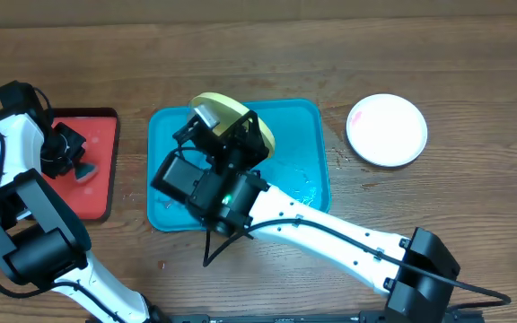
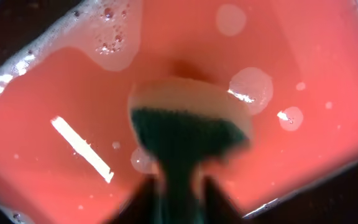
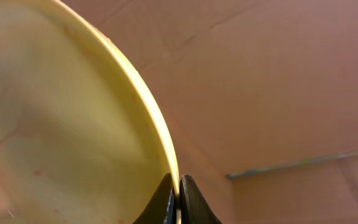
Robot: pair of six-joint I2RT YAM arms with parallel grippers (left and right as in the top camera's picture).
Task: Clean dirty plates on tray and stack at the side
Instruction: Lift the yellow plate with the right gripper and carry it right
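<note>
My right gripper [image 1: 243, 128] is shut on the rim of the yellow-green plate [image 1: 225, 107] and holds it tilted above the back left of the teal tray [image 1: 303, 170]. In the right wrist view the jaws [image 3: 179, 198] pinch the plate's edge [image 3: 73, 112], which has faint reddish specks. The white plate [image 1: 386, 130] lies on the table to the right of the tray and has a pink smear. The pale blue plate is not in view. My left gripper [image 1: 72, 161] holds a green-and-cream sponge [image 2: 191, 124] over the red tray.
The smaller red tray [image 1: 101, 135] lies at the left, wet with soapy water and bubbles [image 2: 110, 31]. Water glistens on the teal tray's floor [image 1: 305, 188]. My right arm crosses the table's front from the lower right.
</note>
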